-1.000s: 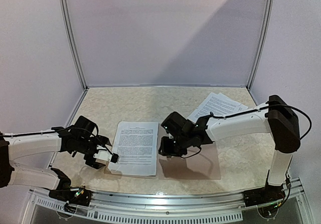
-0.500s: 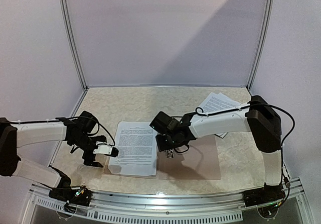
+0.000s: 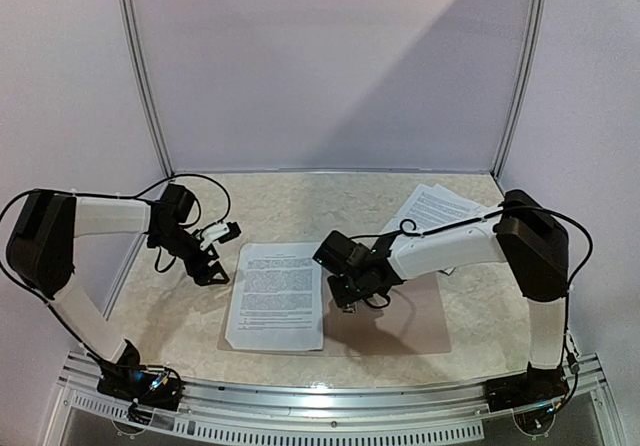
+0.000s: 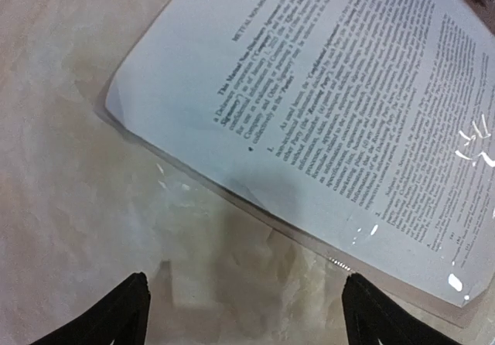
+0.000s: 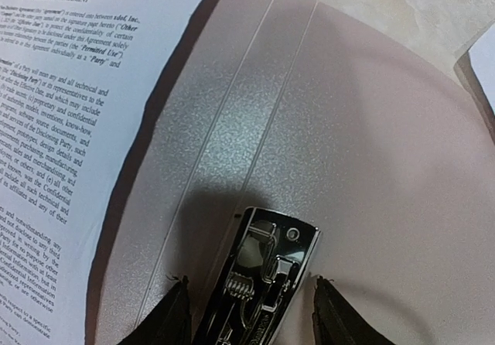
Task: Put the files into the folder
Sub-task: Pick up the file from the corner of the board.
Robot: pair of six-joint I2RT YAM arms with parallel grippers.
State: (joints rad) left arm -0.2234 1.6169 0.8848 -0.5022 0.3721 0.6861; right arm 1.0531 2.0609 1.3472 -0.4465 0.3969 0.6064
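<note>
Top view: left pincer (image 3: 224, 253) spread wide, empty, over table (image 3: 300, 201) beside folder (image 3: 410, 316); right pincer (image 3: 345, 299) low at folder's spine; files (image 3: 275, 296) on left flap.
Left wrist: fingers (image 4: 116, 322) far apart, nothing between.
Right wrist: right pincer (image 5: 251, 314) parted, straddling metal clip (image 5: 267, 283).

The folder's (image 3: 410, 321) right half is partly covered by the right arm. Its spine is blocked by the right gripper (image 3: 345, 298), set astride the clip (image 5: 263, 283). The loose files (image 3: 432, 206) are partly overhung by the right arm (image 3: 450, 248).

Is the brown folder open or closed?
Open. The folder lies spread flat, its metal clip showing and a printed sheet on its left half.
</note>
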